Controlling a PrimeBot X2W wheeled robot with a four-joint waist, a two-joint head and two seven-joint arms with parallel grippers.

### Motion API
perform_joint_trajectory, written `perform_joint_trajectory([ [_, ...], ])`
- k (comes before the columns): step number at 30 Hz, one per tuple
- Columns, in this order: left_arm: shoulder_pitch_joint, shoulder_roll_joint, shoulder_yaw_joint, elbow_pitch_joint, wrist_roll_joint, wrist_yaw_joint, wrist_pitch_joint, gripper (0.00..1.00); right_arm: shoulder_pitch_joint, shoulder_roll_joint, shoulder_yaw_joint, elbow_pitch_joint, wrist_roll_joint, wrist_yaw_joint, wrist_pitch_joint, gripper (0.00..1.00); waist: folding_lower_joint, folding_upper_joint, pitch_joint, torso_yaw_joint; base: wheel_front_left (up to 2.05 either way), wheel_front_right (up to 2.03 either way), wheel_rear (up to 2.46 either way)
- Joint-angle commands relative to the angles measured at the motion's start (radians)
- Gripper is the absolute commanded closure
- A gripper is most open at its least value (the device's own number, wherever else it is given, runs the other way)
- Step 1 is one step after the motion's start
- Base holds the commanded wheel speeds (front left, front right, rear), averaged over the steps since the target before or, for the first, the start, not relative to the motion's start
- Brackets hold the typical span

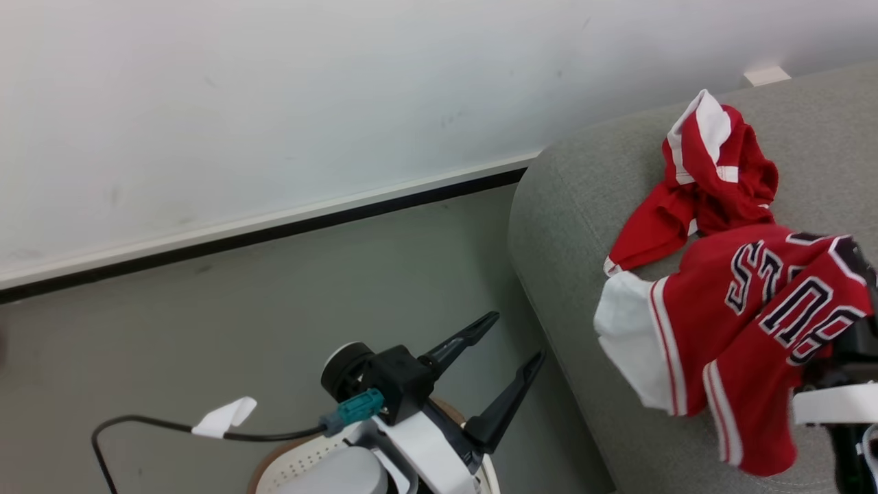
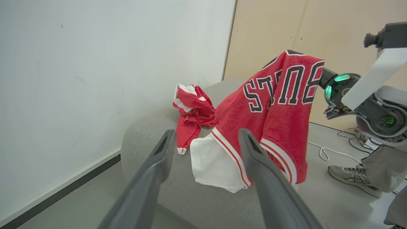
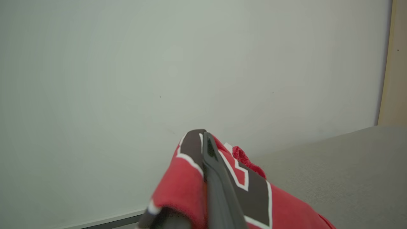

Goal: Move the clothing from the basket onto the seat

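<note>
Right end effector point(image 3: 206, 143) is squeezing shut on a lettered red piece point(image 1: 748, 322) of clothing, and I am holding it up over the sofa point(image 1: 583, 206). It is hanging down in folds, with its white corner near the sofa's front edge. A striped piece point(image 1: 713, 171) is lying crumpled on the sofa, just behind it. My left end effector point(image 1: 516, 336) is standing wide open and holding nothing, above the floor point(image 1: 274, 309) beside the sofa. The basket point(image 1: 302, 460) is sitting just below it. A person's shoe point(image 2: 353, 178) is resting on the floor past the sofa.
</note>
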Motion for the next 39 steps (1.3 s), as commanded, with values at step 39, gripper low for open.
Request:
perform_joint_trajectory([
  [39,-0.159,0.189,0.077,-0.115,0.053,-0.008,0.062,0.00,-0.626,-0.423,0.056,0.660,-0.119,-0.002,0.508,1.00,-0.0001,-0.0001,0.507,0.160,0.00,0.00,0.00],
])
